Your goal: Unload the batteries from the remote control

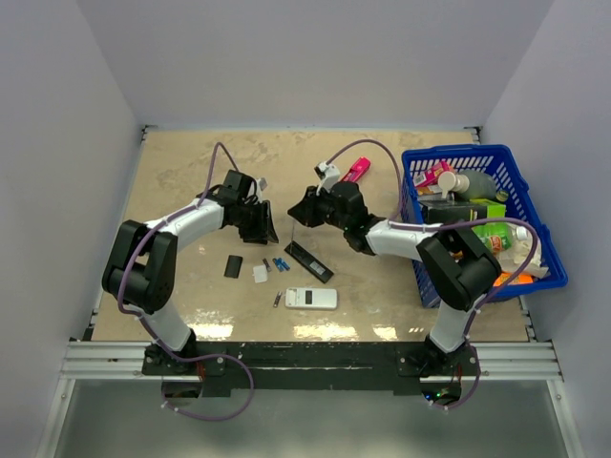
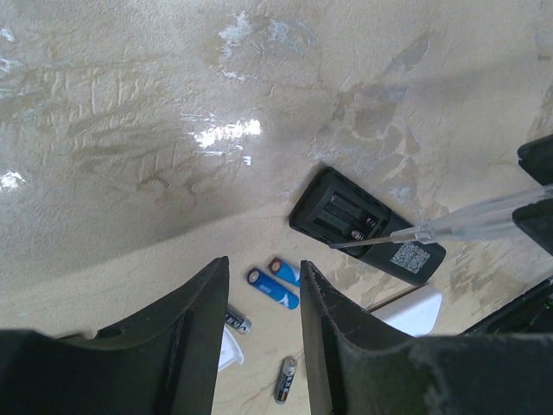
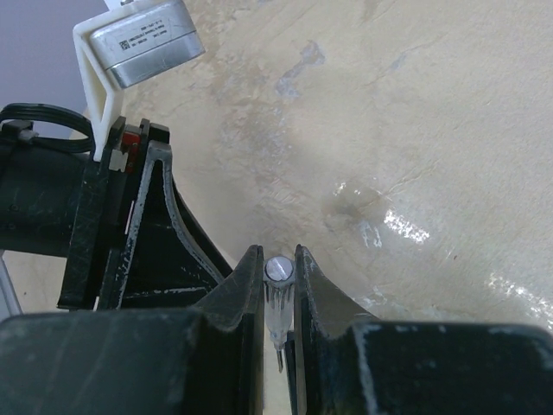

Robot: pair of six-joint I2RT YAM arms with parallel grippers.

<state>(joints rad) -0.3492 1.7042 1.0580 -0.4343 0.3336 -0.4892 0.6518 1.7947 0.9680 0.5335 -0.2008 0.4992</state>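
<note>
The black remote control (image 2: 367, 227) lies back-up on the table, its battery bay open and showing a spring. Two blue batteries (image 2: 275, 288) lie side by side below it, with one greyish battery (image 2: 238, 322) to their left and another (image 2: 287, 379) nearer. My left gripper (image 2: 263, 266) hovers open above them with nothing between its fingers. My right gripper (image 3: 278, 255) is shut on a clear-handled screwdriver (image 3: 279, 294), whose metal tip (image 2: 346, 243) is at the remote's edge. From above, the remote (image 1: 309, 260) sits in front of my right gripper.
A white remote (image 1: 311, 299) lies near the front edge with a small cell (image 1: 278, 300) beside it. A black cover (image 1: 233, 266) and a white cover (image 1: 260, 273) lie left of the batteries. A blue basket (image 1: 549, 243) of items stands at the right; a pink item (image 1: 355, 170) lies behind.
</note>
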